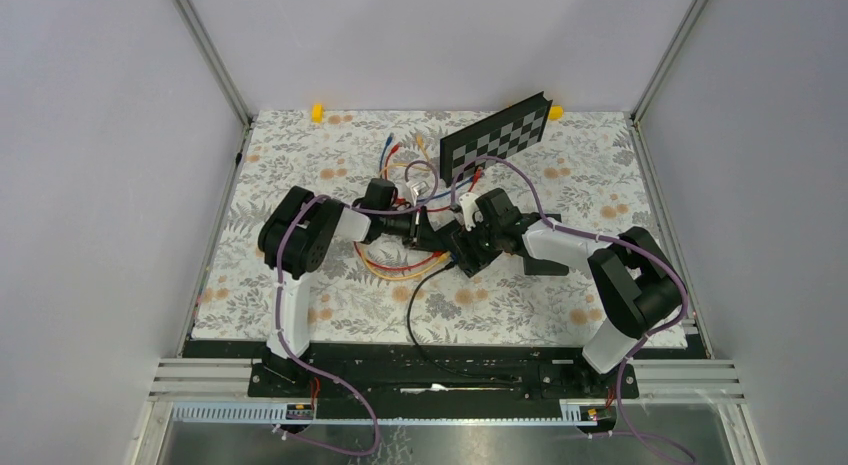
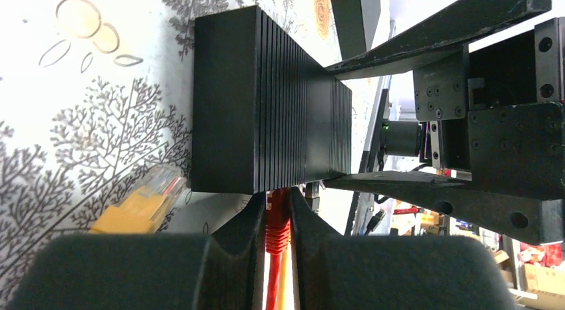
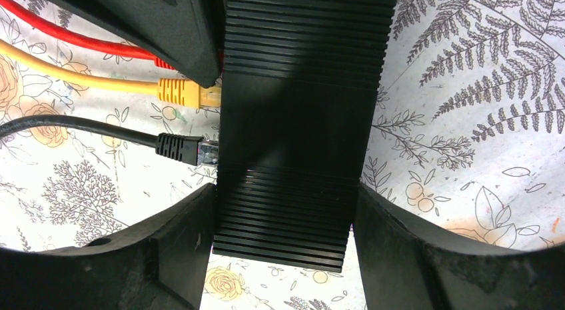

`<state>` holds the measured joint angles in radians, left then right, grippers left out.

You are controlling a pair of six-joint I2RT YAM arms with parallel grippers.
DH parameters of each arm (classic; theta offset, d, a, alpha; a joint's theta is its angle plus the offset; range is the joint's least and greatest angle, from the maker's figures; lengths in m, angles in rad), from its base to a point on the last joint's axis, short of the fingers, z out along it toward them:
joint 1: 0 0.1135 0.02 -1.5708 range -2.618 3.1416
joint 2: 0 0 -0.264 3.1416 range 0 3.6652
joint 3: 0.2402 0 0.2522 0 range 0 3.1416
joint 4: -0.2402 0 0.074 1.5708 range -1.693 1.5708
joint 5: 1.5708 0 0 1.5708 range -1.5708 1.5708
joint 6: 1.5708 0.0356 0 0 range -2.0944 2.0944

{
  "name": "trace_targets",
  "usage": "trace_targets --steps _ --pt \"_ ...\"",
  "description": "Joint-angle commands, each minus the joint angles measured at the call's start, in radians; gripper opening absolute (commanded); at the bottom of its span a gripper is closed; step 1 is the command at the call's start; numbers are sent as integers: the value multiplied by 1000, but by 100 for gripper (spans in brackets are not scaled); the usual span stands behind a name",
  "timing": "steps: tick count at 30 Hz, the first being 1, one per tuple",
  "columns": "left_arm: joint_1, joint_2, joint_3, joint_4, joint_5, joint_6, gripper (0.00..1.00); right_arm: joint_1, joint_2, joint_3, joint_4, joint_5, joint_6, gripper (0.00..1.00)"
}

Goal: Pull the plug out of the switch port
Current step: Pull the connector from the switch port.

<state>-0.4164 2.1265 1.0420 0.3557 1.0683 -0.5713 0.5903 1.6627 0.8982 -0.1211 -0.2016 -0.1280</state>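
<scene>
The black ribbed switch lies on the floral mat; it also shows in the left wrist view and in the top view. My right gripper is shut on the switch, a finger on each side. A red plug sits in a switch port. My left gripper is shut on the red plug right at the port face. A yellow plug and a black plug are also in ports. In the top view both grippers, left and right, meet at mid-table.
A loose yellow plug with a clear tip lies on the mat beside the switch. Red and yellow cables loop left under the left arm, and a black cable trails toward the near edge. A checkerboard panel leans at the back. More loose cables lie behind.
</scene>
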Motion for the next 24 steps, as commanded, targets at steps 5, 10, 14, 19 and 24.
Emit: trace_targets --steps 5,10,14,19,24 --pt "14 -28 -138 317 -24 -285 0 -12 -37 19 31 94 61 0" --pt "-4 9 -165 433 -11 -379 0 -13 -27 25 29 125 62 0" --pt "-7 12 -158 440 3 -378 0 -27 -37 26 32 117 34 0" --pt "10 -46 -115 188 -18 -145 0 -40 -49 20 35 47 -6 0" --pt "15 -131 -45 -88 -95 109 0 -41 -45 30 19 -20 -46 0"
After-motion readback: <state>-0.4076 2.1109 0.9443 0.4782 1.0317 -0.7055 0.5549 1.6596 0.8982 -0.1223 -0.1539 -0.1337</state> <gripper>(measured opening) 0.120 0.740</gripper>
